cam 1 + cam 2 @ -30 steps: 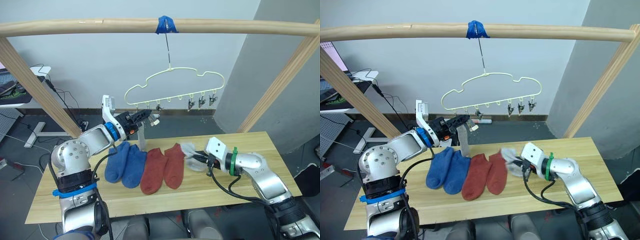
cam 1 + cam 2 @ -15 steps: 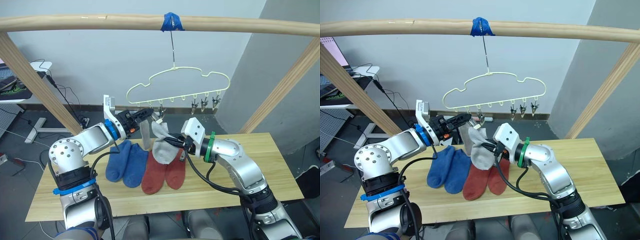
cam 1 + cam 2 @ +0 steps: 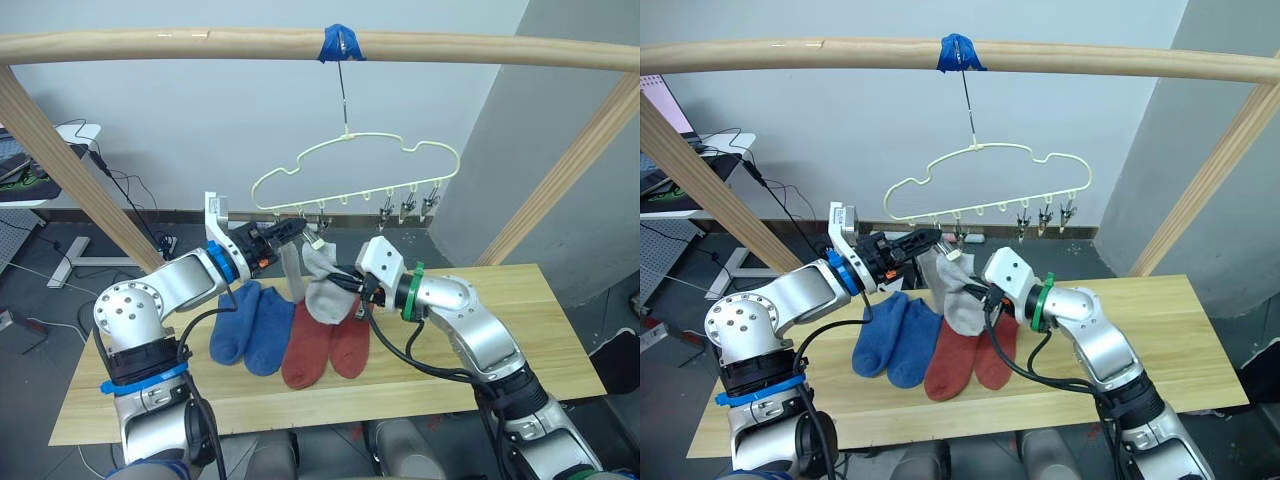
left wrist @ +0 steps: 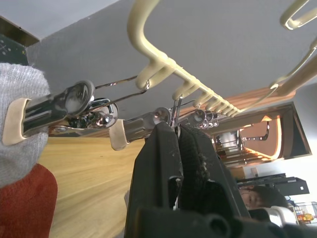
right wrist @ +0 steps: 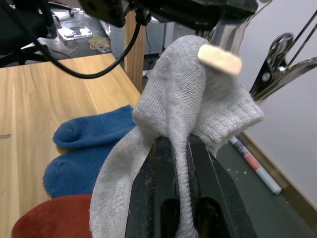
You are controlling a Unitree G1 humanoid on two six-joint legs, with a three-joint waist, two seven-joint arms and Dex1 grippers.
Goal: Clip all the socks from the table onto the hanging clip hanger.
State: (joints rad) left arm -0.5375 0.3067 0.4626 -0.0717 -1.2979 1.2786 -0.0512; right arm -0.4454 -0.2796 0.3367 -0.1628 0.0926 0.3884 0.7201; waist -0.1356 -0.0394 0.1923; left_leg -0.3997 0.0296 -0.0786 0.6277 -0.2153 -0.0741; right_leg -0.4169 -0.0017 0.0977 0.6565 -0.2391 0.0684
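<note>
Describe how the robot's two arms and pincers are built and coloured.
Both arms are silver-grey metal with rounded joint housings and loose black cables. The left arm has blue wrist and upper bands; the right arm has a green wrist ring. Each wrist carries a white block, and each ends in a black two-fingered pincer.

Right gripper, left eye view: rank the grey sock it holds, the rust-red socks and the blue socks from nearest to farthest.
1. Grey sock: pinched in the right gripper, lifted toward the clips.
2. Rust-red socks: flat on the table, just below the gripper.
3. Blue socks: on the table, farther toward the robot's left.
</note>
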